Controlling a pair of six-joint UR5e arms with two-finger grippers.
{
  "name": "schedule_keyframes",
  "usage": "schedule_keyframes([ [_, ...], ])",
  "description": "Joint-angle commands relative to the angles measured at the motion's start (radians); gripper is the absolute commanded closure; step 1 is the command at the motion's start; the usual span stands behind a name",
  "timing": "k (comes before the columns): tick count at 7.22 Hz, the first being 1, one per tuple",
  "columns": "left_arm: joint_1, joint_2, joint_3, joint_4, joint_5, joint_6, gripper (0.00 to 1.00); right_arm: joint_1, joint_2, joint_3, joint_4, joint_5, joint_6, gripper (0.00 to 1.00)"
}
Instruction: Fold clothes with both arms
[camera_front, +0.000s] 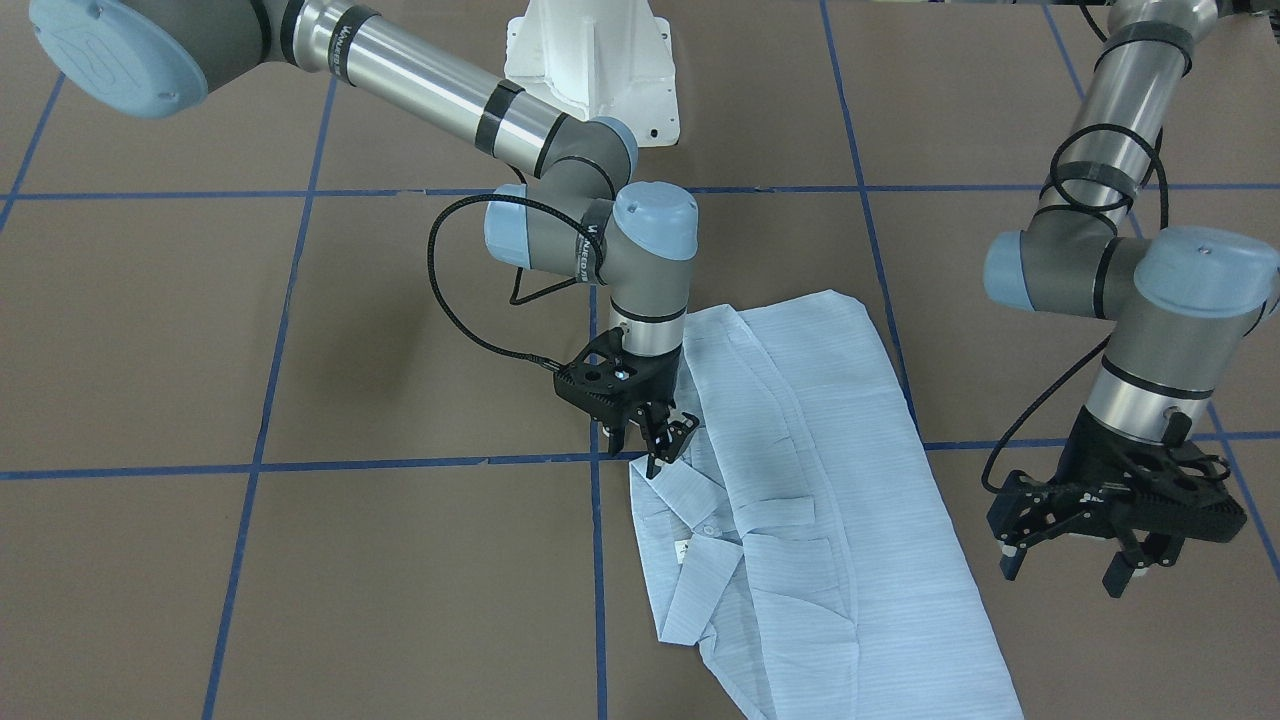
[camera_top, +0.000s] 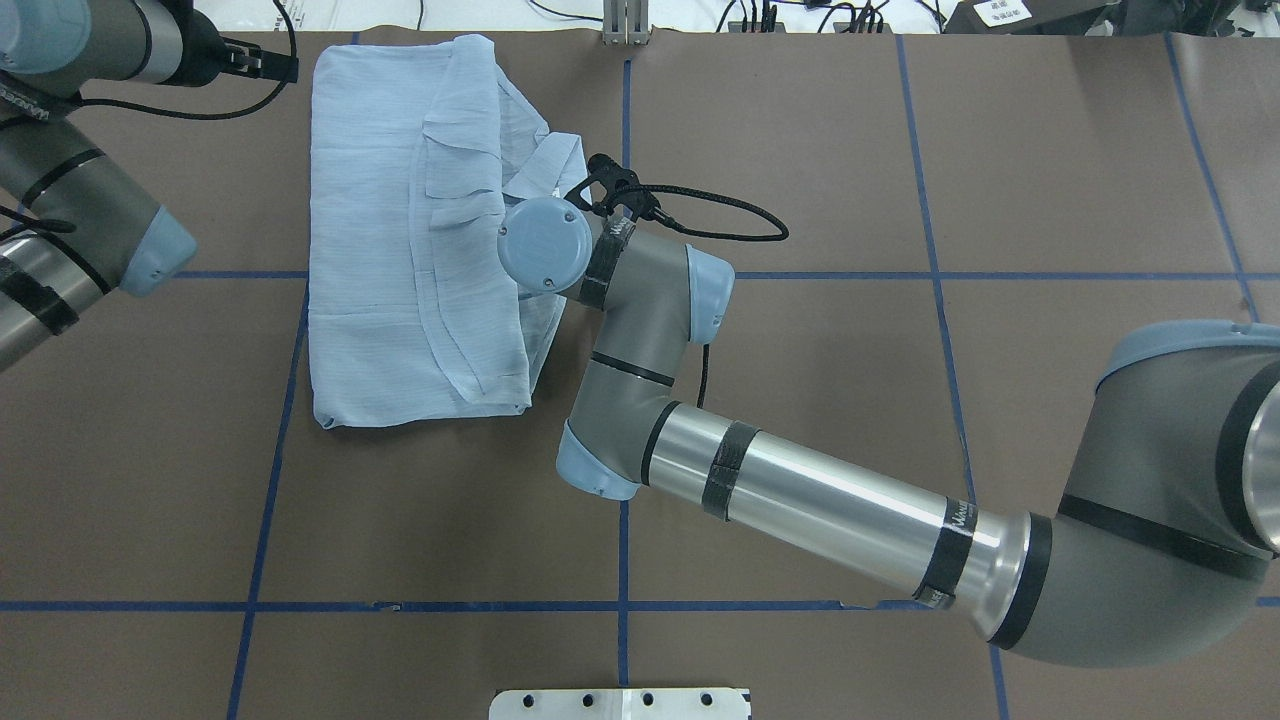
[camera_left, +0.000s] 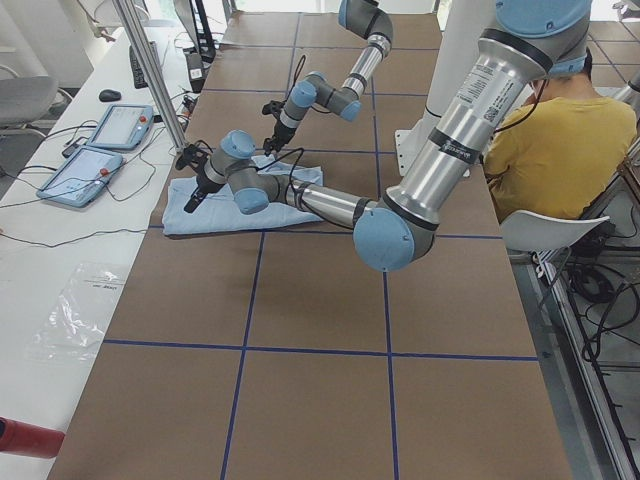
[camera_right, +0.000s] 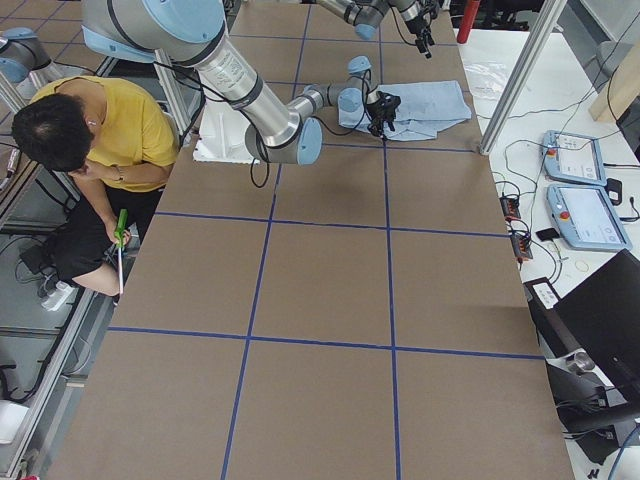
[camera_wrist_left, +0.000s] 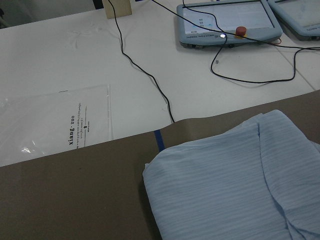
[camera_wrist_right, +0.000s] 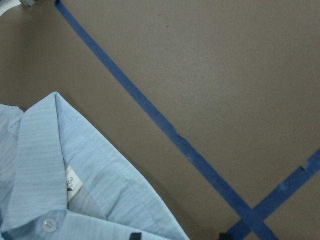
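The pale-blue striped shirt (camera_front: 820, 480) lies folded lengthwise on the brown table, collar (camera_wrist_right: 50, 150) at its edge toward the table's middle. It also shows in the overhead view (camera_top: 400, 250) and the left wrist view (camera_wrist_left: 235, 185). My right gripper (camera_front: 655, 440) hangs just above the collar edge with its fingers apart and nothing held. Its wrist hides it in the overhead view. My left gripper (camera_front: 1070, 570) is open and empty. It hovers off the shirt's other long side, above bare table, and shows at the top left of the overhead view (camera_top: 270, 65).
Blue tape lines (camera_wrist_right: 150, 115) grid the table. The white mounting base (camera_front: 590, 70) stands behind the shirt. Past the table's far edge lie control pendants (camera_wrist_left: 225, 22), cables and a plastic bag (camera_wrist_left: 55, 125). A person in yellow (camera_left: 560, 140) sits beside the robot.
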Motion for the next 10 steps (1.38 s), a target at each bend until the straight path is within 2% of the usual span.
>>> schedule_keyframes([
  [1,0.0,0.002,0.0,0.0,0.0,0.0,0.0,-0.003,0.023,-0.028,0.001,-0.004,0.002,0.44],
  [4,0.0,0.015,-0.009,-0.002,0.0,0.002,0.0,-0.006,0.036,-0.056,-0.001,-0.012,0.0,0.45],
  [6,0.0,0.028,-0.025,-0.002,0.002,0.0,0.0,-0.01,0.049,-0.067,-0.001,-0.018,-0.001,0.64],
  [8,0.0,0.043,-0.046,-0.002,0.0,0.0,0.0,-0.017,0.053,-0.067,-0.002,-0.018,-0.013,1.0],
  [9,0.0,0.045,-0.048,-0.002,0.0,0.0,0.0,-0.017,0.054,-0.054,-0.004,-0.013,-0.099,1.0],
  [10,0.0,0.046,-0.049,-0.002,0.0,-0.001,0.0,-0.02,0.015,0.05,-0.022,-0.009,-0.121,1.0],
])
